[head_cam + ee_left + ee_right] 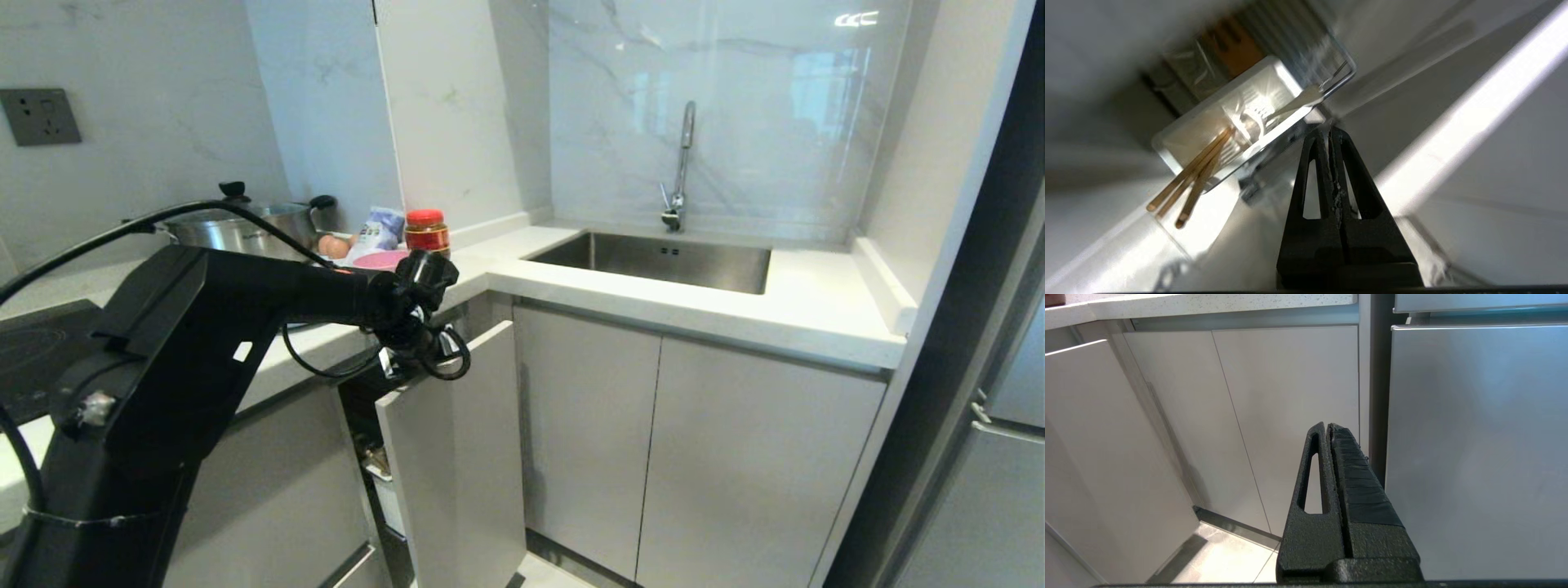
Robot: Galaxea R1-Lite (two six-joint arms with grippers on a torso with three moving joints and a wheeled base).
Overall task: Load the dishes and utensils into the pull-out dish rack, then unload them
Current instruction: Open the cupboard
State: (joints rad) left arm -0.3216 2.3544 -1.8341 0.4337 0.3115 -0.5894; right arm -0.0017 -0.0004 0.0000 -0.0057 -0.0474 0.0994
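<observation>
Three chopsticks [1192, 179] stand slanted in the white utensil cup [1180, 141] of the pull-out dish rack [1331, 69], tips down and butt ends jutting over its rim, so they can be pinched from above. Just beside them in the same cup leans the fork [1294, 104], its flat handle end poking out toward the chrome wire. That placement suggests the utensils are loaded; I would judge the plate not yet racked, since none shows in the blurred wire section.

On the counter [637, 286], working from the left, sit a lidded steel pot [237, 224], some eggs [331, 245], a small packet [382, 229], the pink bowl [380, 260] and a red-capped jar [427, 230]. The bowl waits by the counter's edge, right above the rack, probably for a short carry down. The plate is not visible.

The rack's narrow front panel [457, 457] stands pulled out from the cabinets, leaving a dark gap with the rack inside.

The left gripper [1330, 130] is clenched on nothing, its fingers pressed flat together, hovering over the rack near the fork's handle and apart from it. The right gripper [1329, 426], likewise clenched and empty, hangs parked facing the cabinet fronts.
</observation>
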